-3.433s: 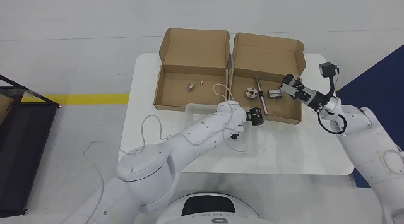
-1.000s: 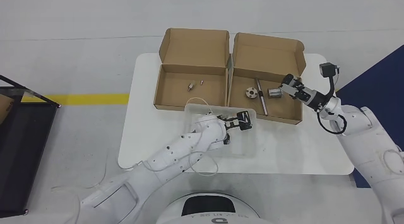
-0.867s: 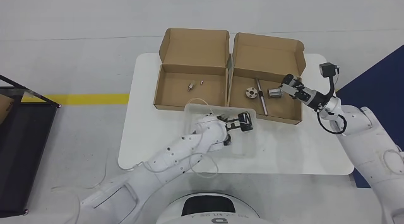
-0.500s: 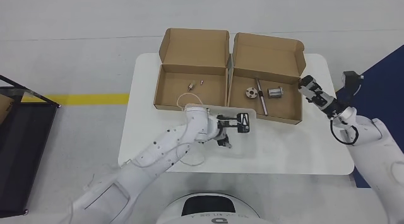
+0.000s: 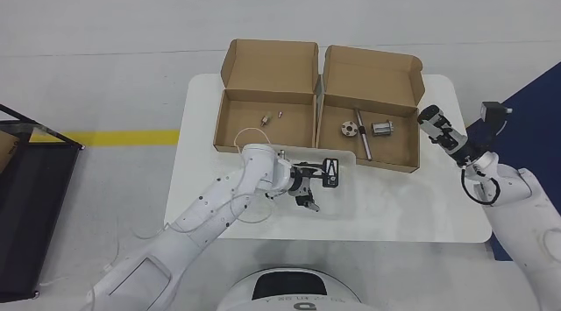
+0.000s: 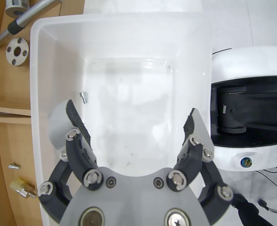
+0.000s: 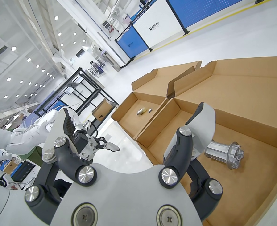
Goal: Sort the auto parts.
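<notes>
White table (image 5: 421,210) on a pale shop floor; two open cardboard boxes stand side by side along its far edge. We note a clear plastic bin (image 6: 34,71) on the table just in front of the boxes, near where the two meet. We find the left gripper (image 6: 131,111) over the bin, its jaws spread wide with nothing between them. One small silver bolt (image 6: 83,97) lies on the bin floor, close to the wall on the boxes' side. We count three pieces in the right box (image 5: 394,151): a round flange disc (image 5: 350,129), a metal rod (image 5: 362,134) and a finned cylinder (image 5: 382,127), all near one another. We log that the left box (image 5: 241,131) holds a small capped pin (image 5: 264,120) and a tiny bolt (image 5: 279,116), close together. We see the right gripper (image 5: 429,118) just outside the right box's outer wall, above the table, jaws likewise spread and empty.
</notes>
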`<action>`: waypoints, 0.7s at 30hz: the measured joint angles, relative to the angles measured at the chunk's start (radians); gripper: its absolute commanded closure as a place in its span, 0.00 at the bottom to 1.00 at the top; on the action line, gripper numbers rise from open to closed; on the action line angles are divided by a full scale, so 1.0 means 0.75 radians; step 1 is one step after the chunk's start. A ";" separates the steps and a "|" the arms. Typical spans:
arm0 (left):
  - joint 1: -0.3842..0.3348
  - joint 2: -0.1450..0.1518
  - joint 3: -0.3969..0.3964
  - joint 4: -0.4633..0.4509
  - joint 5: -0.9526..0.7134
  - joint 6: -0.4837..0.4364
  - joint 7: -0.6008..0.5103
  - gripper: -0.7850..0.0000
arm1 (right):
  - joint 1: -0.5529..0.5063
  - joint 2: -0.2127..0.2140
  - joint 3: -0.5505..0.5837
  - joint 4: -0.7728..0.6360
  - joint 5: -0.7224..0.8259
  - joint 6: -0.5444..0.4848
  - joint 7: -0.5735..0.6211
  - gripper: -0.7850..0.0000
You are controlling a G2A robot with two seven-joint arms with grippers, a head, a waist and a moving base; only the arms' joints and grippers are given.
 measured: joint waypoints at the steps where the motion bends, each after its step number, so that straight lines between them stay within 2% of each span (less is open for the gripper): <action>1: 0.002 0.000 0.000 -0.002 0.002 0.002 0.003 0.00 | 0.000 0.000 0.000 0.000 0.000 0.000 0.000 0.00; 4: 0.021 0.018 -0.025 -0.042 0.029 -0.012 0.068 0.09 | 0.000 0.000 0.000 0.000 0.000 0.000 0.000 0.00; 7: 0.061 0.069 -0.155 -0.089 0.055 -0.078 0.208 0.10 | -0.004 -0.002 -0.001 -0.013 -0.006 0.014 -0.001 0.00; 9: 0.124 0.116 -0.283 -0.152 0.104 -0.105 0.308 0.09 | -0.012 -0.006 -0.006 -0.041 -0.023 0.037 0.004 0.00; 13: 0.329 0.209 -0.572 -0.326 0.196 -0.131 0.530 0.05 | -0.010 -0.014 -0.026 -0.074 -0.074 0.094 0.030 0.00; 16: 0.516 0.267 -0.785 -0.445 0.255 -0.129 0.760 0.02 | 0.005 -0.025 -0.059 -0.088 -0.118 0.150 0.043 0.00; 21: 0.683 0.317 -0.965 -0.434 0.327 -0.127 1.115 0.00 | 0.032 -0.046 -0.125 -0.152 -0.273 0.253 0.055 0.00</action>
